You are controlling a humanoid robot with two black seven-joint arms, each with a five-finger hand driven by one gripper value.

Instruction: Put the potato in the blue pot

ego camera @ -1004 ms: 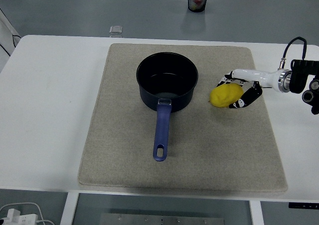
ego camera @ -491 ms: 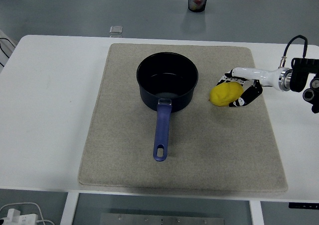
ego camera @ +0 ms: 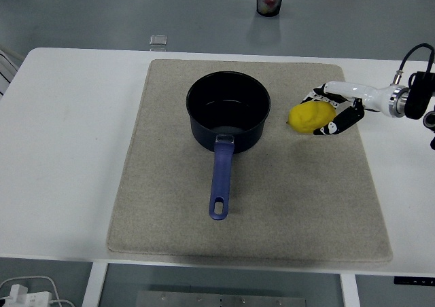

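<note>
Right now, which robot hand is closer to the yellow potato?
The right robot hand. Its fingers are wrapped around the potato, just right of the blue pot. The left robot hand isn't in the picture at all, so it is farther away.

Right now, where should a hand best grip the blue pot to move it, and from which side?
Grip the blue pot by its long handle, coming from the table's near edge: the handle points that way, lies free on the mat, and has open space on both sides for the fingers.
</note>
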